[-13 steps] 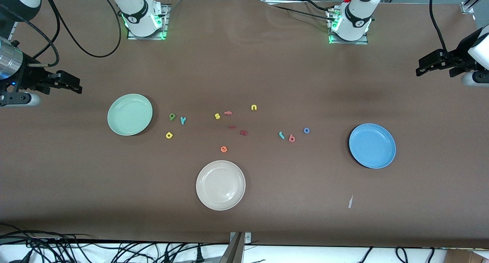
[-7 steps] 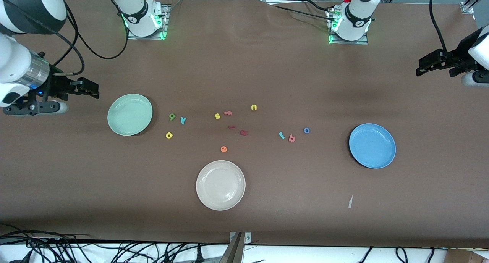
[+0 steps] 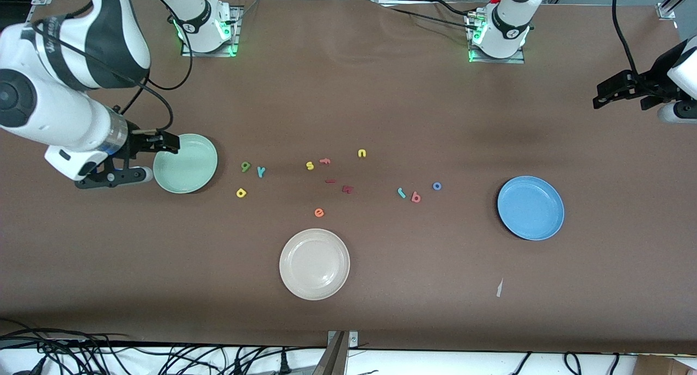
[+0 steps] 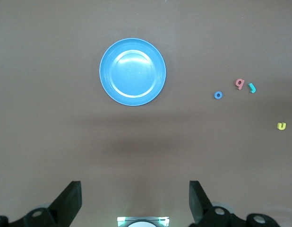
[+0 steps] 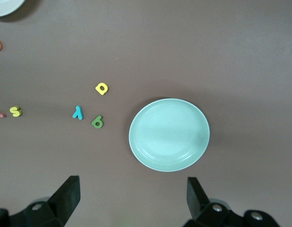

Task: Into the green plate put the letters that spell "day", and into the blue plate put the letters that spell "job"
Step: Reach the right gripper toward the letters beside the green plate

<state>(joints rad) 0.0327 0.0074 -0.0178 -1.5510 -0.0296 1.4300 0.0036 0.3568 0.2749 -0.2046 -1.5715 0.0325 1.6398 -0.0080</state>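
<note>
A wide bench [image 3: 381, 92] covered in matte brown sheet fills the scene; the two white arm bases with green lights stand along its upper edge in the front view, and tangled black cables hang below its near edge. A small pale scrap of paper [image 3: 499, 288] lies near that edge.

The round, smooth pale mint-green plate [image 3: 185, 163] sits toward the right arm's end. Just beside it lie the tiny foam green letter with a tail, teal-blue "y" [image 3: 261, 171] and, nearer the camera, yellow "d" [image 3: 241, 192], all on the bench. The round sky-blue plate [image 3: 530, 207] sits toward the left arm's end, holding nothing; near it lie the teal hooked "j" [image 3: 401, 192], salmon-red "b" [image 3: 416, 197] and blue ring "o" [image 3: 436, 186].

Between the two groups are scattered a yellow "s" [image 3: 310, 165], a yellow "n" [image 3: 362, 153], an orange "e" [image 3: 319, 213] and dark red letters [image 3: 347, 189]. A cream-white plate [image 3: 314, 263] sits nearest the camera.

The right tool [image 3: 158, 145] hangs over the green plate's rim, fingers spread and grasping nothing. The left tool [image 3: 610, 94] waits over the bench's end by the blue plate, likewise released.
</note>
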